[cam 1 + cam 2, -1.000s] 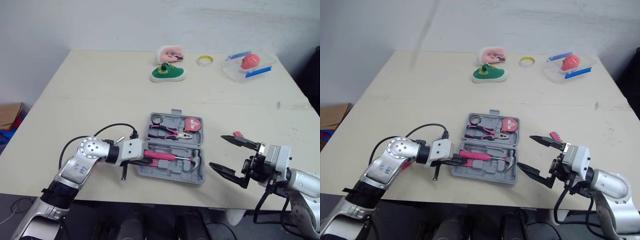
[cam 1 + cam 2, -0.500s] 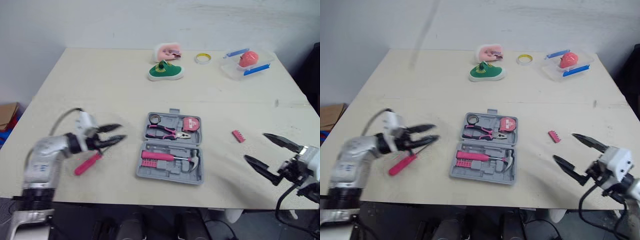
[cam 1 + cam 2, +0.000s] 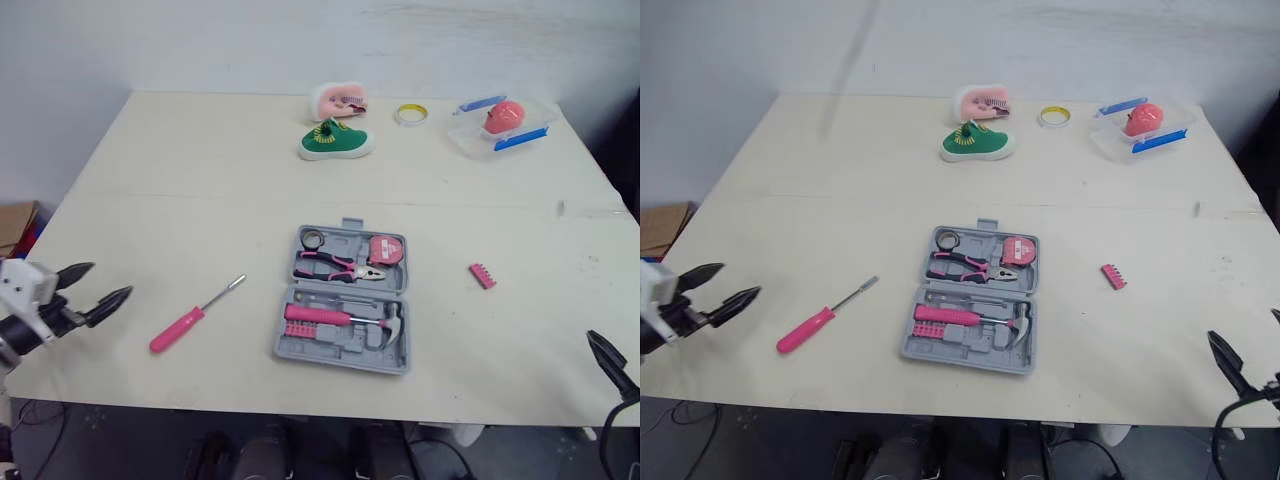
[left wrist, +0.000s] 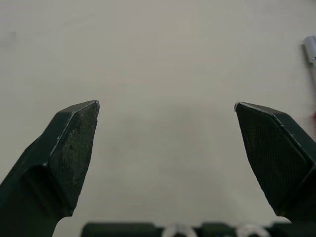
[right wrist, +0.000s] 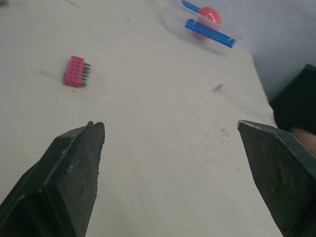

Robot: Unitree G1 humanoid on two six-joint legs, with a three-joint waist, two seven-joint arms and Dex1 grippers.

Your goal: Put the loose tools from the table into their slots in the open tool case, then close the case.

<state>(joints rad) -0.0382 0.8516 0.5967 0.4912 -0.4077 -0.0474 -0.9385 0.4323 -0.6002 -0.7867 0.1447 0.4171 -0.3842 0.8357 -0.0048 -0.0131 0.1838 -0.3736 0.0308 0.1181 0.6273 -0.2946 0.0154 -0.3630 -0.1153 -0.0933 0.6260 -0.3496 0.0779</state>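
Open grey plastic tool case (image 3: 342, 353) lying flat near the middle of the pale beige bench (image 3: 200, 180), both halves face up. In the half farther from the robot: pink-and-black pliers (image 3: 338, 266), with a round pink tape measure (image 3: 386, 250) just beside them on the right. In the nearer half: pink-handled hammer (image 3: 335, 317) laid crosswise, head toward the robot's right.

Loose on the bench, left of the case and apart from it: pink-handled screwdriver (image 3: 190, 320), lying slantwise, metal shaft pointing up toward the case. Loose on the right of the case, also apart from it: small pink bit holder (image 3: 482, 275) with a short row of metal bits along one side.

Left gripper (image 3: 112, 278) at the bench's left edge, near the front, well apart from the screwdriver's handle. Jaws wide, holding nothing, bare bench between them. Right gripper (image 5: 167, 123) at the near right corner of the bench, well apart from the bit holder. Jaws wide as well, nothing between them.

Along the far edge, well apart from the case: green shoe (image 3: 335, 142), pink object (image 3: 338, 100) just behind it, yellow tape roll (image 3: 407, 114), and a clear plastic box with blue clips (image 3: 470, 138) holding something round and red.
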